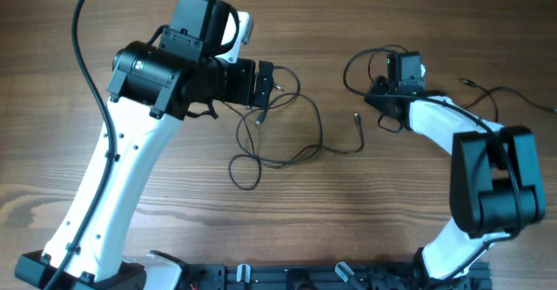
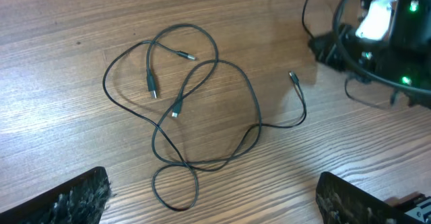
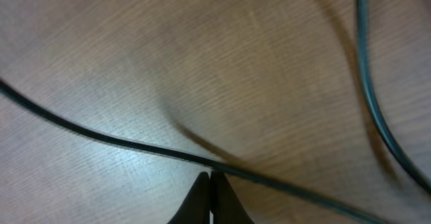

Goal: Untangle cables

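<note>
The left claw (image 2: 212, 183) hangs above the tangled cable (image 2: 217, 62), wide open and empty. To the right of the tangled cable, the right claw (image 3: 212, 183) is closed and seems to pinch a second cable (image 3: 135, 146). If it pulls towards the tangled cable, the two may cross and knot. Around the tangled cable the worktop (image 1: 348, 220) is bare, and one edge shows.

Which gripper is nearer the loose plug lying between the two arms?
Right. The right gripper sits low just beside the loose plug, on the robot's right of it. The left gripper hangs open over the tangled cable, farther off on the other side.
</note>
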Available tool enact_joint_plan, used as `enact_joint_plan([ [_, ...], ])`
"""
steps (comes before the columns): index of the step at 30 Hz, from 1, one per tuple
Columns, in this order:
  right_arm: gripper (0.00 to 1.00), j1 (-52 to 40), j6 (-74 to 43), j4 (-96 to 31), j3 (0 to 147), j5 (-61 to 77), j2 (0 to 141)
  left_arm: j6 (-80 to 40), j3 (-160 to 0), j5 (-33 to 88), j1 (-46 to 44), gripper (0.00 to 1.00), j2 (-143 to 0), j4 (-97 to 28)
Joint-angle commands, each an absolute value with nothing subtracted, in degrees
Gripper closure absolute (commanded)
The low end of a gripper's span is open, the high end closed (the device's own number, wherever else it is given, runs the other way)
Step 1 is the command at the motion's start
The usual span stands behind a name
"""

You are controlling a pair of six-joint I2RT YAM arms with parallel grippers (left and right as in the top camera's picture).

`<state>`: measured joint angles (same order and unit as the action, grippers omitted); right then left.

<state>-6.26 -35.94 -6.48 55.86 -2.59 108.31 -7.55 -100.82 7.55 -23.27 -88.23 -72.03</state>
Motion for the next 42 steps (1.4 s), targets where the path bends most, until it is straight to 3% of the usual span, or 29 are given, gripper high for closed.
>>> enact_joint_plan([
  [1, 0.96, -3.27, -34.63, -5.91, 53.93, -2.11, 117.54, -6.42, -100.31, 8.01, -23.4, 0.0, -88.51, -71.79],
  [12, 0.96, 30.26, -26.98, -3.09, 55.66, -2.33, 120.27, -6.42, -100.31, 7.81, -23.4, 0.0, -88.51, -70.85],
  [16, 0.96, 37.52, -26.92, -1.98, 56.71, -0.05, 120.27, -6.42, -100.31, 7.79, -23.4, 0.0, -88.51, -70.48],
  [20, 0.96, 37.89, -27.38, -3.57, 58.37, 4.82, 119.57, -6.42, -100.31, 6.74, -23.35, 0.0, -88.51, -70.28],
  [25, 0.96, 36.4, -37.21, -21.63, 70.08, 3.18, 105.71, -6.42, -100.31, 6.74, -23.35, 0.0, -88.51, -68.93],
  [30, 0.96, 36.91, -66.04, -39.99, 72.4, -24.12, 91.94, -6.39, -100.31, 6.72, -23.35, 0.0, -88.51, -66.98],
  [31, 0.94, 37.91, -77.23, -47.88, 72.16, -27.42, 92.25, -6.37, -100.31, 6.46, -23.35, 0.0, -88.51, -67.02],
  [34, 0.95, 39.79, -91.07, -55.13, 69.54, -26.35, 94.91, -6.17, -100.31, 6.04, -23.35, 0.0, -88.51, -67.02],
  [42, 0.96, 52.82, -97.12, -55.44, 63.96, -21.23, 106.08, -6.2, -100.29, 5.43, -23.35, 0.0, -88.51, -70.35],
])
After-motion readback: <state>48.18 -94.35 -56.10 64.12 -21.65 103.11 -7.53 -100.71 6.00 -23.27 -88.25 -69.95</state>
